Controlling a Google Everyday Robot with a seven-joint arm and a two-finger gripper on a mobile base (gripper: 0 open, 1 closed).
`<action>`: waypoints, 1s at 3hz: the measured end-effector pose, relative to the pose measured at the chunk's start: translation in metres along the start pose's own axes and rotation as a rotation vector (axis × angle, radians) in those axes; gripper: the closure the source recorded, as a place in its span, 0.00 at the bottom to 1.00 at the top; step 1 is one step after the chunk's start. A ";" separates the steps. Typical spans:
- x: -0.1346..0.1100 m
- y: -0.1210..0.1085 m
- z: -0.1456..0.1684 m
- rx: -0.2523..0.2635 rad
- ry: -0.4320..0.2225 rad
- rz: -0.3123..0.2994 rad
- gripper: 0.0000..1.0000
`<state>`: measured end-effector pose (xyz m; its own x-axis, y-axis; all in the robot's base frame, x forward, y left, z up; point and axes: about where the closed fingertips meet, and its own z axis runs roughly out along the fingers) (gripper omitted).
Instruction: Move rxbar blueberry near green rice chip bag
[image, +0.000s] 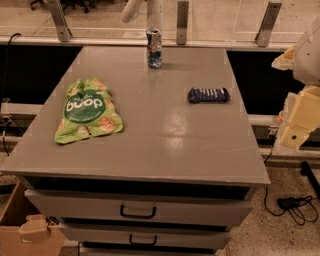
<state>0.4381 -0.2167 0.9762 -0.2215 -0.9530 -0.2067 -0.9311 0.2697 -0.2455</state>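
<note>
The rxbar blueberry (208, 95) is a small dark navy bar with white lettering, lying flat on the right side of the grey table top (165, 140). The green rice chip bag (88, 111) lies flat on the left side, well apart from the bar. My gripper (296, 125) is cream-coloured and sits at the right edge of the view, beyond the table's right edge and to the right of the bar, touching neither item.
A blue-and-silver drink can (154, 48) stands upright at the back middle of the table. Drawers with dark handles (137, 212) are below the front edge. A cardboard box (25, 232) sits on the floor at the lower left, and cables (295, 206) at the lower right.
</note>
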 end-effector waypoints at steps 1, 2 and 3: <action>0.000 0.000 0.000 0.000 0.000 0.000 0.00; -0.006 -0.021 0.012 0.001 -0.043 -0.022 0.00; -0.022 -0.056 0.041 -0.021 -0.115 -0.060 0.00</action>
<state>0.5071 -0.2047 0.9558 -0.1313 -0.9450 -0.2995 -0.9480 0.2080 -0.2408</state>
